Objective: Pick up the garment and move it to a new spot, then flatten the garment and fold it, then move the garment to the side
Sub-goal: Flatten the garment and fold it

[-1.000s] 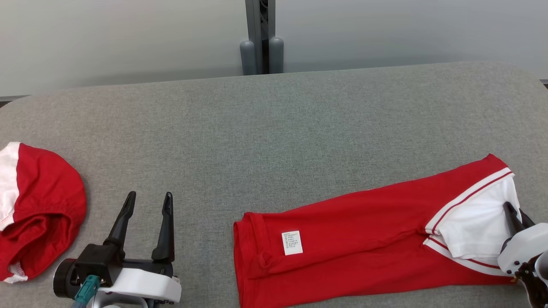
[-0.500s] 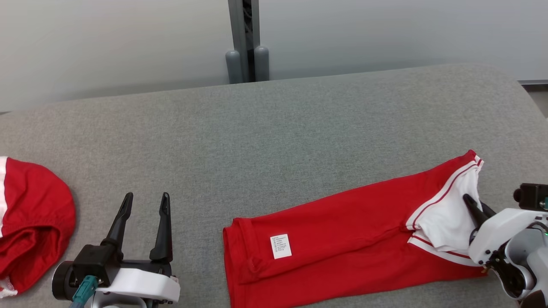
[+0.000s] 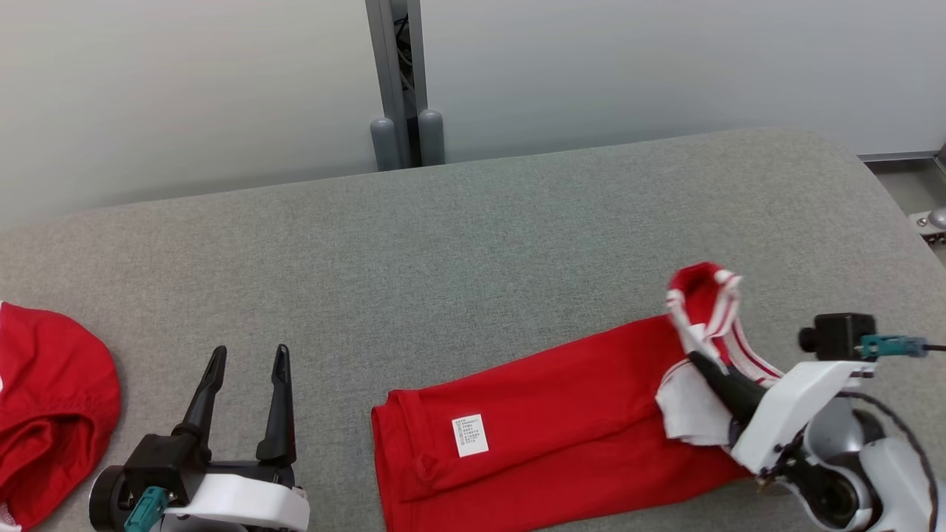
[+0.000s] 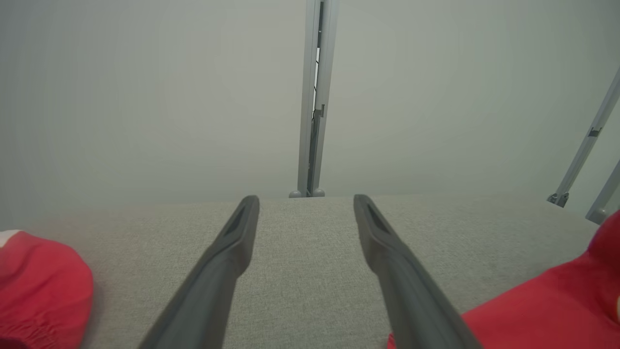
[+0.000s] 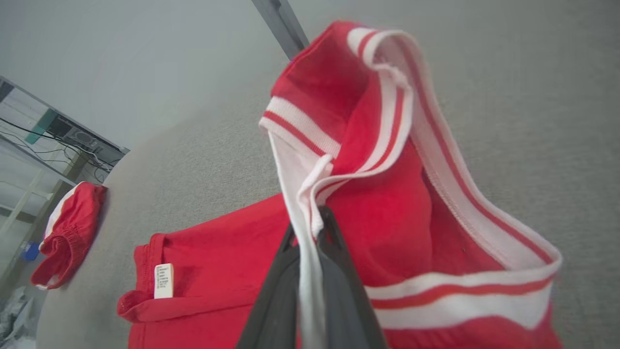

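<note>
Clamped shut with right fingers (image 3: 720,380) on the striped white end of the red garment (image 3: 547,436), held curled above the worktop (image 3: 473,244) toward its near right corner. Flat along the near edge otherwise, label (image 3: 470,435) up. Spread wide, holding nothing, with left fingers (image 3: 278,391). Cut off at the left edge: red cloth (image 3: 52,414).

Your garment (image 3: 547,436) is red with white-striped trim, lying lengthwise on the tabletop (image 3: 473,244). Its striped right end stands raised and curled, with its white label (image 3: 470,435) facing up.
</note>
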You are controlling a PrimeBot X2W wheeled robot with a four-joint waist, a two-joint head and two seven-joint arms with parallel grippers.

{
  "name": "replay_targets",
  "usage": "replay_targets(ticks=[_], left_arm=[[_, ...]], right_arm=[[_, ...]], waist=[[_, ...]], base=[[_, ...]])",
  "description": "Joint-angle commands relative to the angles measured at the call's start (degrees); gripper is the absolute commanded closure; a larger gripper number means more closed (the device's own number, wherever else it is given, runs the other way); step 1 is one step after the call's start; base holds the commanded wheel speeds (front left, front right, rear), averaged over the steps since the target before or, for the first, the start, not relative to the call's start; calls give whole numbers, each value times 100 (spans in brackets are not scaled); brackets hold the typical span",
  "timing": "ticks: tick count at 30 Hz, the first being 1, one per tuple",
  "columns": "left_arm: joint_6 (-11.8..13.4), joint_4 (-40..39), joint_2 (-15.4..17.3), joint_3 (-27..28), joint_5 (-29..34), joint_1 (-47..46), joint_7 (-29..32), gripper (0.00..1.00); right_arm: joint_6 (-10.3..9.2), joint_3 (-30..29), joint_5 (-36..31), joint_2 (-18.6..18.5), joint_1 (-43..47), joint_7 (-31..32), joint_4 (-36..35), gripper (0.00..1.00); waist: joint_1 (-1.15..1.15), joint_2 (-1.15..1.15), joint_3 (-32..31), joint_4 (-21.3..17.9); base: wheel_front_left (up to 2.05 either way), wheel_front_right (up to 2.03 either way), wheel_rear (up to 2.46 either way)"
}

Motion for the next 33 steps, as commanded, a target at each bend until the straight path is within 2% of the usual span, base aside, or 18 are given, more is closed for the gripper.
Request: replay_targets(ticks=[1, 7, 11, 14, 23, 33], left_arm=[[18, -6, 18, 10, -50, 8, -27, 0], [20, 11, 18, 22, -70, 29, -27, 0], [36, 31, 19, -26, -105, -5, -27, 0], [48, 48, 18, -49, -118, -46, -27, 0], [58, 74, 18, -134, -157, -156, -27, 0], [67, 106, 17, -240, -203, -261, -27, 0]], right_arm=[[5, -48, 0, 53, 81, 84, -88, 100], [6, -420, -176, 880, 605, 947, -1141, 100], [5, -478, -266, 1204, 899, 1430, -1710, 100], [5, -441, -200, 1281, 1073, 1635, -1970, 100], [8, 181, 870, 1287, 1062, 1074, -1866, 100], [8, 785, 1566, 1284, 599, 366, -1132, 100]], waist=[[0, 0, 2, 6], [0, 0, 25, 54], [0, 0, 50, 127], [0, 0, 75, 196], [0, 0, 210, 483], [0, 0, 413, 867]], base=[[0, 0, 0], [0, 0, 0], [0, 0, 0], [0, 0, 0], [0, 0, 0], [0, 0, 0]])
